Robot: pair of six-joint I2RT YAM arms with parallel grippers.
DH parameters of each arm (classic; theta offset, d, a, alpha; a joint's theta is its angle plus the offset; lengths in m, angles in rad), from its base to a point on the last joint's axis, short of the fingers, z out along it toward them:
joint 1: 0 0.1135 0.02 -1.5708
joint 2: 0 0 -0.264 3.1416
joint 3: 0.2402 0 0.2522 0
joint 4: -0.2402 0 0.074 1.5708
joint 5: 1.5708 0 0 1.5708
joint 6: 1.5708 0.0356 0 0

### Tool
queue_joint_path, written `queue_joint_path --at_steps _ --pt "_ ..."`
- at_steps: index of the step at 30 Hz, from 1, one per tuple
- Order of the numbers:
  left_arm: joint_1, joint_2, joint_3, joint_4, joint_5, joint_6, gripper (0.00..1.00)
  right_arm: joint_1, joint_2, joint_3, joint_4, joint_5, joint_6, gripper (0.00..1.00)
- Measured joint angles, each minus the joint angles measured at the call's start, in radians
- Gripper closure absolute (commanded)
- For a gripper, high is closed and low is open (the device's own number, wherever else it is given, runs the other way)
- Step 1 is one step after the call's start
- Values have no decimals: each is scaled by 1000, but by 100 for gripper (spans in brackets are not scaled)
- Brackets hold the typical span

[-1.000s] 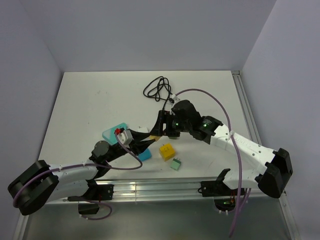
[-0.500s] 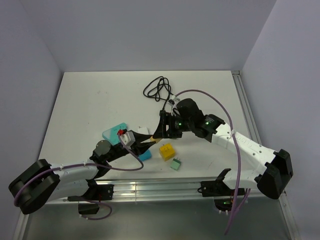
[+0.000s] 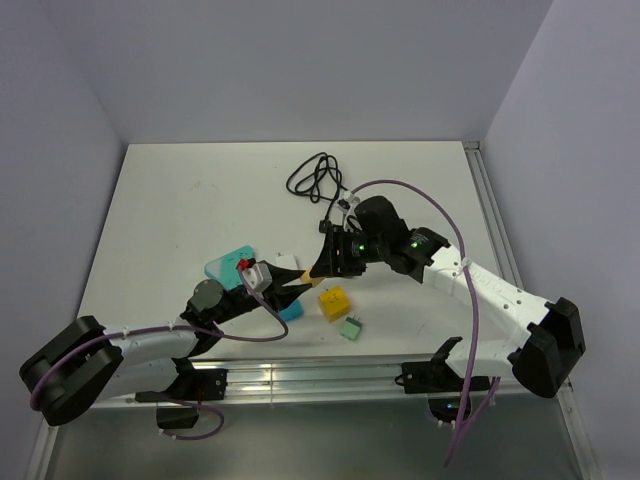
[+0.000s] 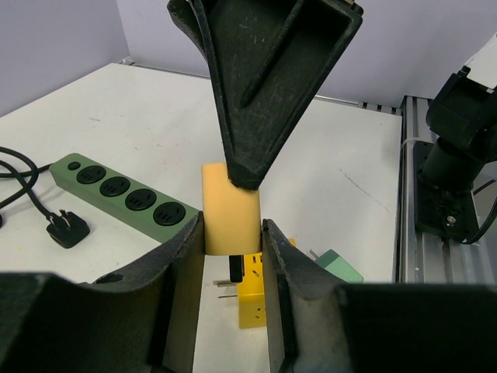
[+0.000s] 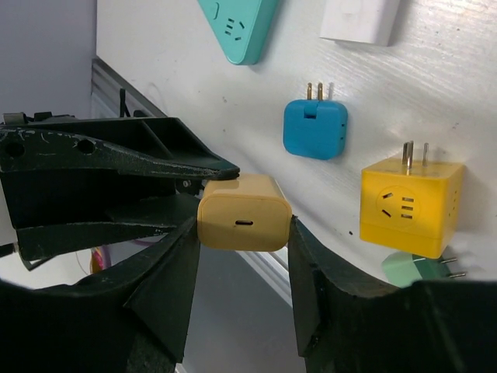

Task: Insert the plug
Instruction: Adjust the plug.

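Plug (image 5: 245, 211), tan, is clamped by my left gripper (image 4: 232, 233) and my right gripper (image 5: 243, 229) together; only the left wrist shows the green power strip (image 4: 124, 190), only the right its port.

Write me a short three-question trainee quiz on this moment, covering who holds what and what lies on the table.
1. True or false: the tan charger sits between the fingers of both the left gripper and the right gripper.
2. How many sockets does the green power strip show in the left wrist view? A) two B) four C) six
3. Fill in: the cube adapter lying beside the blue plug is ____ in colour.

Key: 1 true. 2 B. 3 yellow.
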Motion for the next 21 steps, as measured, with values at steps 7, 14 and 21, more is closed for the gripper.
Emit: queue_joint_path --at_steps 7,14,21 --pt "0 9 0 1 -2 -1 87 0 6 -1 0 0 -1 76" --pt "0 14 -1 24 -4 -17 44 -4 5 -2 21 -8 5 78" --pt "-1 13 -1 44 -7 -31 32 -28 -6 -11 64 -25 12 79"
